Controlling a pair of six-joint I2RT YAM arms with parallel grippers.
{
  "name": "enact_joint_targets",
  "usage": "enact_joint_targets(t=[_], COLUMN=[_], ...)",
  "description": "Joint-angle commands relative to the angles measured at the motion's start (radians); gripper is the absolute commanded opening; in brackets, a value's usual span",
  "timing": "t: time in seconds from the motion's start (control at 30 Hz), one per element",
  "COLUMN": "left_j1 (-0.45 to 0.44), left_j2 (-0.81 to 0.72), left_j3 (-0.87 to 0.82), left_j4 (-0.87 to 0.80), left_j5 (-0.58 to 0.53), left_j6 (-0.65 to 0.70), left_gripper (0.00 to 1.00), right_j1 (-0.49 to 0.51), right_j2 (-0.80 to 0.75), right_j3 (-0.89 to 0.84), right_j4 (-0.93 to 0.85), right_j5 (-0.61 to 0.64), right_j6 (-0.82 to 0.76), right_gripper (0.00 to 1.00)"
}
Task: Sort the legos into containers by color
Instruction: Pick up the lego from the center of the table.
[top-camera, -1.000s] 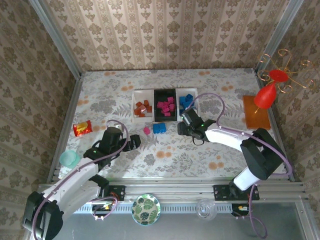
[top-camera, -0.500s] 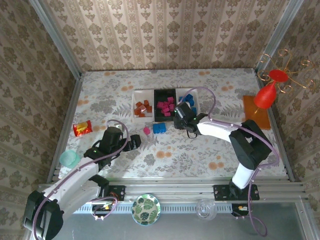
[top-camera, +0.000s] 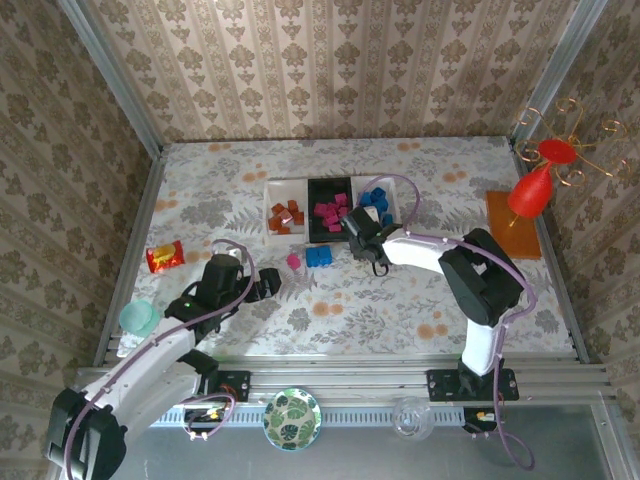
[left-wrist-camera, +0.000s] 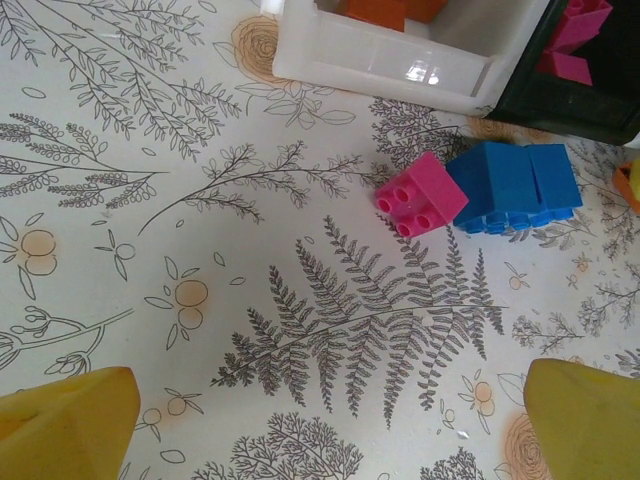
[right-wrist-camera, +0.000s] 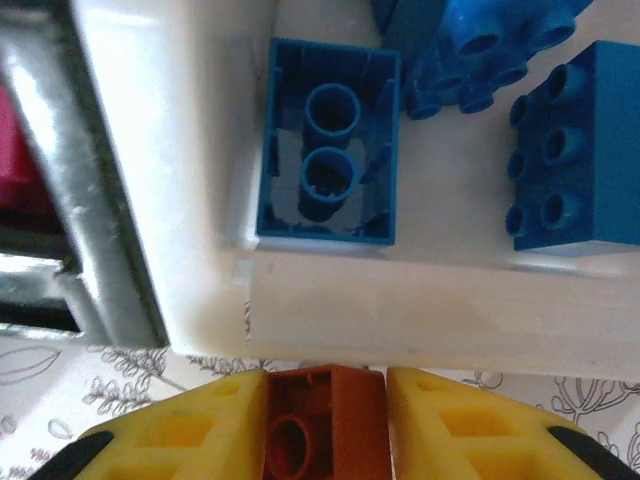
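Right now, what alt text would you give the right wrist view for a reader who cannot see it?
The right pincer grips a brown-orange brick between its yellow fingers, just outside the near wall of a white tray. Blue bricks lie in the tray, one turned hollow side up. A black tray's rim runs down the left.

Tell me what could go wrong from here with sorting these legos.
The right gripper pinches a brown brick right beside the white tray of blue ones; lifting could snag that wall or drop it in. The pink brick lies close to the loose blue bricks, so the open left gripper may catch both.
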Motion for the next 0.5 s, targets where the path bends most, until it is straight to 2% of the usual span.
enact_joint_targets(t=[0.0, 0.1, 0.23, 0.47], left_j1=[0.01, 0.01, 0.012, 0.015], left_j2=[-0.019, -0.026, -0.029, -0.048], left_j3=[0.005, 0.004, 0.004, -0.002], left_j4=[-0.029, -0.032, -0.034, -0.046], left_j5=[0.011, 0.01, 0.009, 0.0], left_j6=[0.009, 0.009, 0.006, 0.005], left_gripper=[1.0, 1.0, 1.0, 1.0], right_j1=[0.007, 0.007, 0.008, 0.08], right_j2=[0.034, 0.036, 0.014, -0.135], right_j3=[0.02, 0.013, -0.021, -0.077], right_j4=[-0.097, -0.093, -0.022, 0.023], right_j5=[0.052, 0.051, 0.005, -0.021], right_j6=[0.003, -0.002, -0.023, -0.051], right_gripper=[0.37, 0.36, 0.27, 0.2])
